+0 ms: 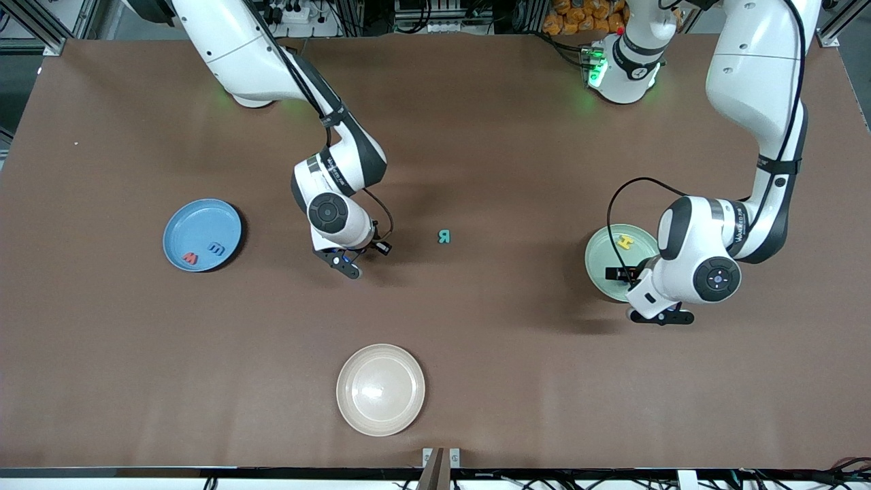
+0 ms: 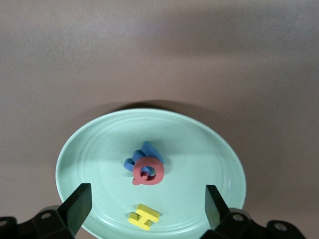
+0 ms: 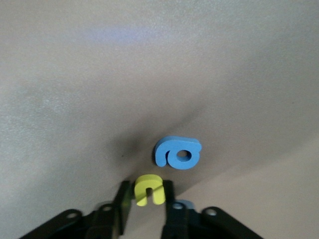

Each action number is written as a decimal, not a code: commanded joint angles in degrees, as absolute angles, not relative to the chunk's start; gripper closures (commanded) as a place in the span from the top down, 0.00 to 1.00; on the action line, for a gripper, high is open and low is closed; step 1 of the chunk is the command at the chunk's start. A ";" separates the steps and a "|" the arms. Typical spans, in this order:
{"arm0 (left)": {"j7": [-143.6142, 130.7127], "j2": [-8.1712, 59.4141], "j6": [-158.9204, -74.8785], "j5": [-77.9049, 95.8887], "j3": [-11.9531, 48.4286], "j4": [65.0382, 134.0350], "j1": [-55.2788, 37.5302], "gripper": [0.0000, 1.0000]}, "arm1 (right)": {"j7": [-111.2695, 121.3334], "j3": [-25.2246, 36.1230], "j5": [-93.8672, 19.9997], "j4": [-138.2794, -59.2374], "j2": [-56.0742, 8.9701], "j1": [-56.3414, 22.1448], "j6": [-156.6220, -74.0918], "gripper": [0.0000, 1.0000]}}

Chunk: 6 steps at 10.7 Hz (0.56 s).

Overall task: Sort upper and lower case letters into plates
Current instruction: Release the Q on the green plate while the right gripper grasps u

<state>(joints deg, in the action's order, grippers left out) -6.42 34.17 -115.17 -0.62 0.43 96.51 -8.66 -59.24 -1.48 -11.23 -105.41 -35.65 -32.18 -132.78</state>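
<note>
Two plates take the letters. Take the cream-beige plate (image 1: pixel 380 389), nearest the front camera, as the landmark. Farther from the camera than it and toward the right arm's end lies the light blue plate (image 1: pixel 202 235), with a red letter (image 1: pixel 190 258) and a dark blue letter (image 1: pixel 216 249) in it. Toward the left arm's end lies the mint green plate (image 2: pixel 149 172), holding a yellow H (image 2: pixel 144 217), a red Q (image 2: pixel 148 173) and a blue letter (image 2: pixel 142 155) partly under the Q. A teal R (image 1: pixel 444 236) lies alone on the table (image 1: pixel 476 136), farther from the camera than the cream plate.

The left gripper (image 2: pixel 147 204) hangs over the mint plate with its fingers spread wide, grasping nothing. The right gripper (image 3: pixel 147 199) is low over the table between the blue plate and the R, its fingers clenched on a small yellow letter (image 3: pixel 149 189); a blue letter (image 3: pixel 178 153) lies flat on the table just beside it.
</note>
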 commanded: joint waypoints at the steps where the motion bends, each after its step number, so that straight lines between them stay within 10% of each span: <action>1: -6.06 32.52 -114.35 -0.35 0.62 95.72 -10.10 1.00 | -60.47 -0.88 -10.46 -105.82 -35.51 -32.96 -132.63 0.15; 6: -7.55 32.43 -110.84 0.44 0.70 91.15 -12.21 1.00 | -56.71 -0.97 -10.63 -99.08 -33.75 -27.88 -116.07 0.13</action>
